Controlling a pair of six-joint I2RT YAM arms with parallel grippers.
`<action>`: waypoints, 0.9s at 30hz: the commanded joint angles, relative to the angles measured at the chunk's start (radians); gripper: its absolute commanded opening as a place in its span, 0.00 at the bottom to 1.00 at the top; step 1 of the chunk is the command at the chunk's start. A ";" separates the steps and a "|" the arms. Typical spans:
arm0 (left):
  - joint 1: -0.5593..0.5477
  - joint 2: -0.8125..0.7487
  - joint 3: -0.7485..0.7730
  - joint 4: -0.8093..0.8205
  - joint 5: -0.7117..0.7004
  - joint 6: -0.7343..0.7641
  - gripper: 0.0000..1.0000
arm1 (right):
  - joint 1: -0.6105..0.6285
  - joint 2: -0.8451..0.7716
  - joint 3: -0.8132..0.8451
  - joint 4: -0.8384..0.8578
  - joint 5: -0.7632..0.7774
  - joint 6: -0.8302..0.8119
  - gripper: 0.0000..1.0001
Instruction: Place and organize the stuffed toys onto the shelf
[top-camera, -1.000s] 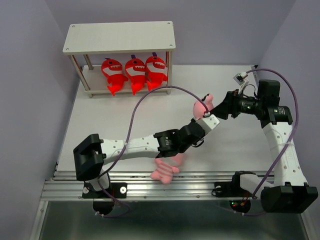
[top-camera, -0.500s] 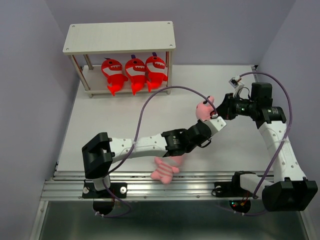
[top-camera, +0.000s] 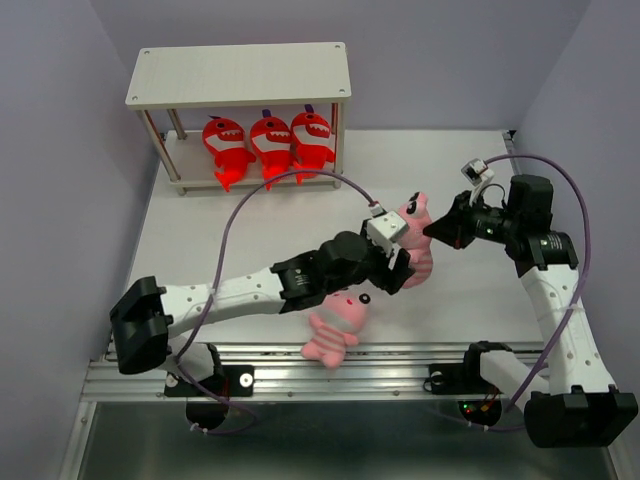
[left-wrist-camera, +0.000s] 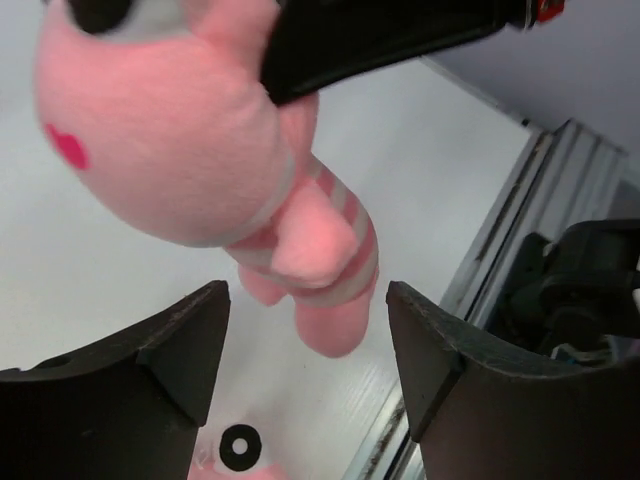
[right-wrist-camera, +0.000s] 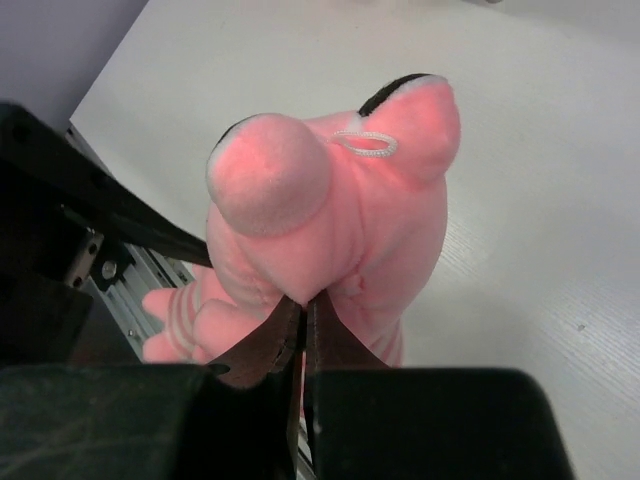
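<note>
Mid-table, the right tool (top-camera: 437, 230) is pinched shut on a pink toy (top-camera: 414, 238), gripping fabric at its back & holding it clear of the table (top-camera: 230, 240). The left tool (left-wrist-camera: 305, 345), jaws spread wide, sits just below w/ a finger either side of the toy's striped belly, neither touching. A second pink toy (top-camera: 336, 322) lies near the front edge, under the left arm. Three red sharks (top-camera: 270, 142) line the lower tier of the shelf (top-camera: 240, 75) at far left.
</note>
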 joint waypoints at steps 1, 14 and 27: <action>0.089 -0.154 -0.117 0.233 0.298 -0.143 0.83 | -0.009 -0.029 -0.011 0.078 -0.083 -0.056 0.01; 0.373 -0.280 -0.386 0.489 0.815 -0.262 0.99 | -0.019 -0.013 -0.022 0.078 -0.526 -0.175 0.01; 0.362 -0.154 -0.446 0.811 0.887 -0.335 0.99 | -0.019 0.008 0.089 0.087 -0.618 -0.119 0.01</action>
